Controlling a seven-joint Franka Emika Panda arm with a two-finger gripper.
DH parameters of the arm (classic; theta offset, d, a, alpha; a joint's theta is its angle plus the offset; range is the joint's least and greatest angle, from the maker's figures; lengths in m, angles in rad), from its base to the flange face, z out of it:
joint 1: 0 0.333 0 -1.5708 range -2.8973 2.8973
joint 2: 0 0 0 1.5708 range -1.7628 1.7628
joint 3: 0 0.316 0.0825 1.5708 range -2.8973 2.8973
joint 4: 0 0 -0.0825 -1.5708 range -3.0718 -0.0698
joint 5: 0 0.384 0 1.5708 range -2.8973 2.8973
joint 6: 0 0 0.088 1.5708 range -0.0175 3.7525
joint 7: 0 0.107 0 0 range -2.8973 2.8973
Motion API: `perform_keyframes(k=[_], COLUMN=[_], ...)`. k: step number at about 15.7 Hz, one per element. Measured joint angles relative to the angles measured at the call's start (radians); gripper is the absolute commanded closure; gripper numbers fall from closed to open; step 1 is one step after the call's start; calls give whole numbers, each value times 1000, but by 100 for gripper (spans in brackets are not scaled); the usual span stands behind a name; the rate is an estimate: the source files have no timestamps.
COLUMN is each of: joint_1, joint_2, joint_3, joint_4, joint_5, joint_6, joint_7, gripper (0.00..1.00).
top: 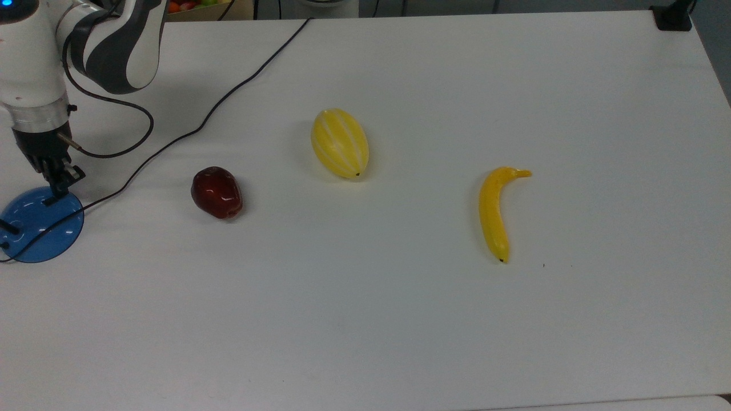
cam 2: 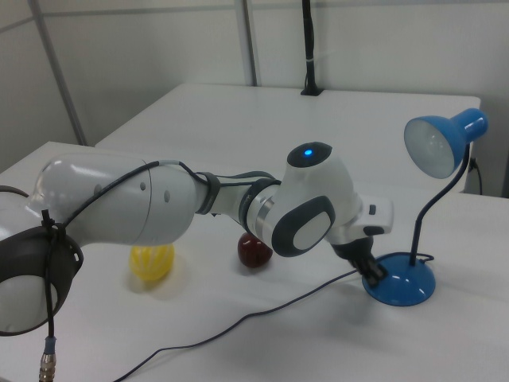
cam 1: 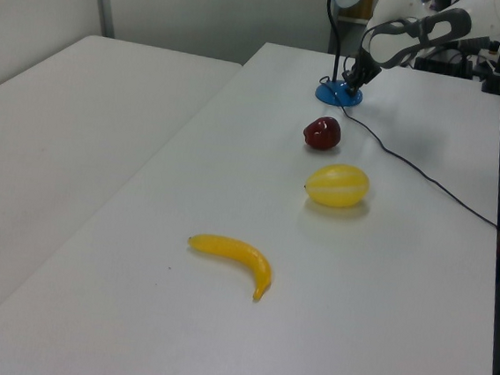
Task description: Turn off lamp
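Lamp (cam 2: 402, 281): hard glossy base, thin bendy neck, likely tips easily. I'd press its button only, not grab. Gripper (top: 59, 184) over the base edge, holding nothing; fingers closed.

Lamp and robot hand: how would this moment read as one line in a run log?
task: turn off lamp | gripper: fingertips at lamp base rim | lamp head: unlit | apple, melon, banana: untouched

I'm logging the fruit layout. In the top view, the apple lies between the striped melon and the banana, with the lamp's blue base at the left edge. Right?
Not quite. In the top view the striped melon lies between the apple and the banana. The lamp does sit at the left edge.
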Motion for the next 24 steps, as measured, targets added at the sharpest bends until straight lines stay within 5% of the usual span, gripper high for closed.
perform_keyframes(k=[5, 12, 15, 18, 24], joint_1=[43, 192, 274, 336, 363], joint_2=[-49, -358, -471, -557, -630], joint_3=[8, 14, 15, 16, 15], joint_4=[-25, -134, -176, -225, -254], joint_5=[0, 0, 0, 0, 0], joint_6=[-119, -439, -608, -686, -732], joint_7=[0, -15, -43, -52, -57], gripper=[97, 85, 63, 6, 0])
